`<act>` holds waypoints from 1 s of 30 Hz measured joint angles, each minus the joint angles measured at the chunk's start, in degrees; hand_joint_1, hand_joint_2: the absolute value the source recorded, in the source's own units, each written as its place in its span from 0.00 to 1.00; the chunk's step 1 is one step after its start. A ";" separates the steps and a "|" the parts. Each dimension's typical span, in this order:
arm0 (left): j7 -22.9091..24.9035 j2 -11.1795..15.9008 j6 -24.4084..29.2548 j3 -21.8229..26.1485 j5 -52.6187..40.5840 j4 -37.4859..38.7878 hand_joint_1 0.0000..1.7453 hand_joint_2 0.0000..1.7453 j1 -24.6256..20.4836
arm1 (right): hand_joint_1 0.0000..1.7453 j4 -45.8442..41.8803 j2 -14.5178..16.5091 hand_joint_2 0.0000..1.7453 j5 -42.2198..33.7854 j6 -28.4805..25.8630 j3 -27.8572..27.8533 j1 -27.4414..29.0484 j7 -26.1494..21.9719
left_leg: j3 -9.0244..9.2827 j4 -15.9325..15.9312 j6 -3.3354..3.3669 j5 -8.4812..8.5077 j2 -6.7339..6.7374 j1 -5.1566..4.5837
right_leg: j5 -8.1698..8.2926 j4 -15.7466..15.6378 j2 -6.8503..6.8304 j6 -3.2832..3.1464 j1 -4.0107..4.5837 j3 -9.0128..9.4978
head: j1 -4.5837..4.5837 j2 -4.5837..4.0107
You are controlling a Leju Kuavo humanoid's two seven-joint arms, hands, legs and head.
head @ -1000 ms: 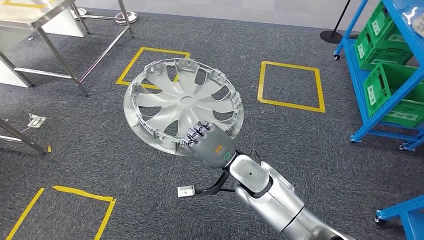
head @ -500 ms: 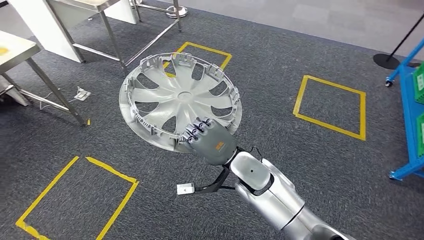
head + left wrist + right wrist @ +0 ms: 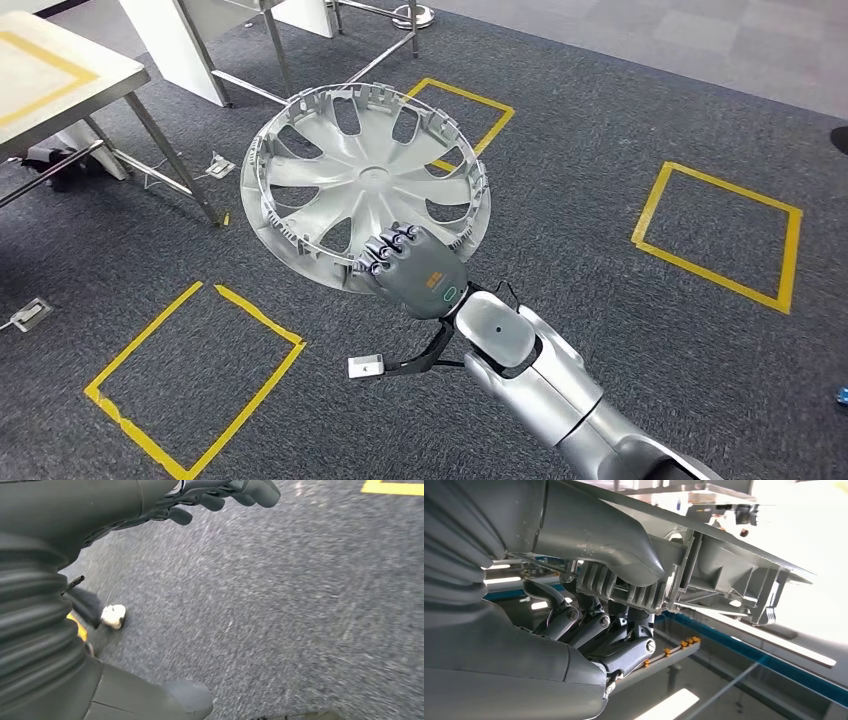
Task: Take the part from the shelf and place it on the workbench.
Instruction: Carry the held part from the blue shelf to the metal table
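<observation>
The part is a silver plastic wheel cover (image 3: 365, 185) with curved spokes and a clipped rim, held nearly flat above the carpet. My right hand (image 3: 415, 275) grips its near rim, fingers over the edge. In the right wrist view the thumb (image 3: 599, 535) presses on the ribbed rim of the wheel cover (image 3: 724, 575) with the dark fingers (image 3: 589, 625) under it. The workbench (image 3: 60, 75), a steel table with a yellow outline on top, stands at the far left. My left hand (image 3: 115, 505) hangs over the grey carpet, fingers apart, holding nothing.
More steel table legs (image 3: 275, 45) and a white panel (image 3: 175, 40) stand at the top left. Yellow tape squares (image 3: 720, 235) (image 3: 195, 375) mark the dark carpet. A small white box (image 3: 25, 315) lies on the floor at left. A white camera is mounted on a black arm at my right wrist.
The whole view has swung: the blue shelf has left the picture on the right and the workbench has come in on the left. My right hand still grips the wheel cover.
</observation>
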 joint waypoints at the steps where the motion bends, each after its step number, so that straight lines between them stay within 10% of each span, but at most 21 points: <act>1: 0.00 0.00 0.00 0.00 0.01 0.00 0.00 1.00 0.00 | 1.00 0.00 0.01 1.00 0.00 0.00 0.00 0.00 0.00 | 0.15 -0.28 0.00 0.14 0.03 0.01 | -0.01 0.00 -0.04 0.01 0.00 0.01 | 0.00 0.00; 5: 0.00 -0.13 0.05 0.00 0.00 -0.02 0.00 1.00 -0.18 | 1.00 0.26 0.02 1.00 -0.04 -0.02 -0.02 -0.29 0.02 | 6.06 -12.29 1.67 4.09 3.47 -0.31 | -0.59 0.25 -2.89 1.48 0.57 0.44 | 0.04 0.00; 10: 0.01 -0.20 0.07 0.00 -0.09 -0.03 0.00 1.00 -0.43 | 1.00 0.45 -0.09 1.00 -0.07 -0.13 -0.16 -0.67 0.17 | 5.98 -12.76 3.78 4.55 -0.18 -0.07 | -5.76 9.34 2.96 2.95 0.06 -3.62 | 0.37 0.00; 13: 0.36 -0.21 0.02 0.00 -0.49 -0.02 0.00 1.00 -0.38 | 1.00 0.81 -0.52 1.00 -0.02 -0.17 -0.28 -0.35 0.43 | 5.89 -12.68 3.95 4.66 -2.62 -0.14 | -6.95 16.14 3.74 2.85 0.07 -7.55 | 0.43 0.00; 16: 0.69 -0.23 -0.02 0.00 -0.73 0.00 0.00 1.00 -0.28 | 1.00 1.17 -0.99 1.00 -0.02 -0.35 -0.46 -0.39 0.59 | 5.78 -12.44 3.65 4.80 -5.07 -0.10 | -1.67 7.34 5.46 2.32 -0.09 -3.78 | 0.45 0.00; 19: 0.73 -0.23 0.04 0.00 -0.71 -0.02 0.00 1.00 -0.38 | 1.00 1.66 -1.16 1.00 -0.08 -0.84 -0.73 -0.78 0.59 | 5.12 -12.41 2.53 5.23 -6.95 0.01 | 0.03 0.93 7.91 2.12 -0.06 -1.07 | 0.47 0.00; 21: 0.62 -0.17 0.14 0.00 -0.67 -0.03 0.00 1.00 -0.34 | 1.00 2.03 -1.02 1.00 -0.04 -0.98 -0.80 -1.13 0.54 | 4.70 -12.75 1.66 5.65 -7.65 0.13 | 0.43 0.60 6.76 1.67 0.07 -1.00 | 0.50 0.00; 23: 0.55 -0.13 0.30 0.00 -0.66 -0.01 0.00 1.00 -0.31 | 1.00 2.50 -0.70 1.00 -0.01 -1.05 -0.81 -1.60 0.55 | 3.83 -11.59 1.06 4.83 -5.27 -0.03 | 0.85 0.14 5.44 0.86 -0.05 -0.87 | 0.36 0.00; 27: 0.44 -0.09 0.43 0.00 -0.66 -0.01 0.00 1.00 -0.65 | 1.00 3.47 -0.50 1.00 0.05 -1.20 -0.83 -1.88 0.65 | -1.81 1.00 0.32 -1.60 -0.47 -0.13 | 0.88 -0.08 2.06 0.07 0.08 -0.86 | 0.14 0.00; 30: 0.38 0.02 0.42 0.00 -0.65 -0.02 0.00 1.00 -0.57 | 1.00 4.06 -0.46 1.00 0.09 -1.22 -0.83 -1.99 0.55 | 0.00 -1.12 0.19 0.64 0.41 -0.09 | 0.77 -0.02 -0.39 0.19 0.10 -0.81 | 0.14 0.00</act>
